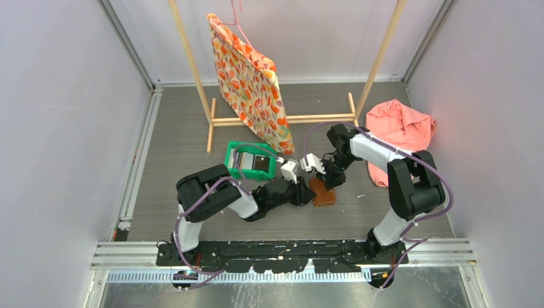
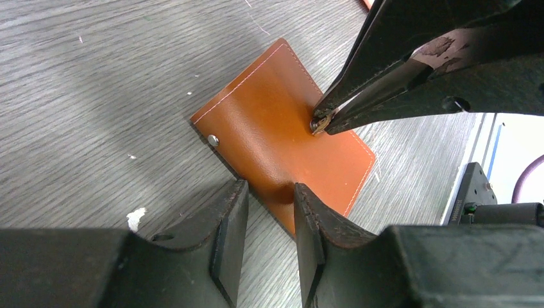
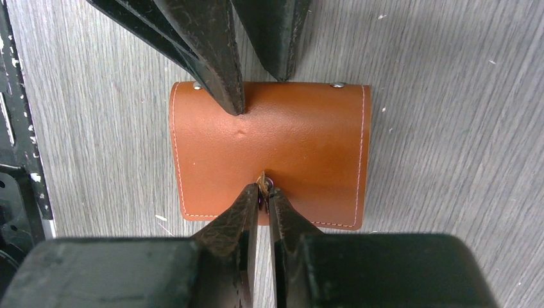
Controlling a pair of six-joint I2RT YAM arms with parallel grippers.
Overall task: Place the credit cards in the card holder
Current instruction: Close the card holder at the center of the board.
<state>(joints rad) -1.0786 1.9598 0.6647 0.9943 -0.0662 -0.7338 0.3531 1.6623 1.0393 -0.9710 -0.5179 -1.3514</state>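
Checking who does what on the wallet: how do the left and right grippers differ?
The left gripper stands open, one finger on the riveted edge of the card holder; the right gripper is pinched almost shut on the snap button. The left comes from one side, the right from the opposite. Both touch the closed holder.

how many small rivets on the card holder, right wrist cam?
2. On the card holder, one at each end of its far edge: left rivet, right rivet. Left gripper jaws cover part of that edge; another may be hidden.
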